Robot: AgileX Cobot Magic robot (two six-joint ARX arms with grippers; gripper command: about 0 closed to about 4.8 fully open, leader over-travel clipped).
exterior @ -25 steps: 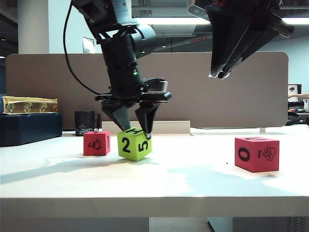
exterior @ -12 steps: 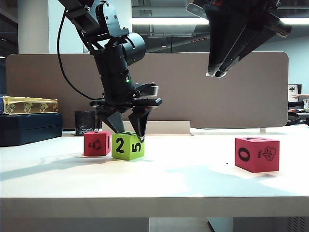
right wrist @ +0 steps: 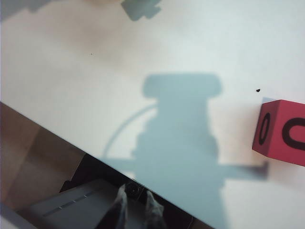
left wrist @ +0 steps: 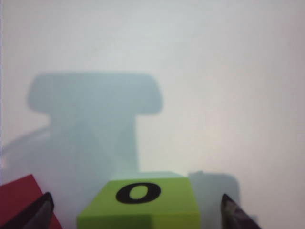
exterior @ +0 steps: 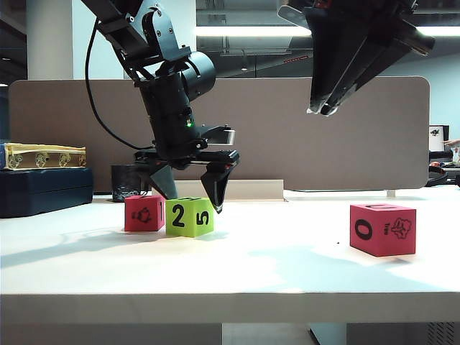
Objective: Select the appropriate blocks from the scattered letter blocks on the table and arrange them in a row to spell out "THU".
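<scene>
A lime green letter block [exterior: 190,217] showing "2" and "5" rests flat on the white table [exterior: 251,266], touching a pinkish-red block [exterior: 144,213] on its left. My left gripper [exterior: 190,201] is open and straddles the green block from above, its fingers clear of the sides. In the left wrist view the green block [left wrist: 143,205] shows an "O" between the spread fingertips [left wrist: 232,214] of the left gripper [left wrist: 137,213], with the red block [left wrist: 19,195] beside it. A second pinkish-red block [exterior: 382,228] [right wrist: 281,138] sits far right. My right gripper [exterior: 322,110] [right wrist: 138,200] hangs high, shut and empty.
A black mug [exterior: 128,183] stands behind the left red block. A dark blue box [exterior: 43,190] with a yellow patterned item [exterior: 43,156] on it sits at the far left. A brown-grey divider panel [exterior: 323,136] closes off the back of the table.
My left gripper carried the green block left against the red block, set it flat, then opened and let it go. The right arm stayed still.
</scene>
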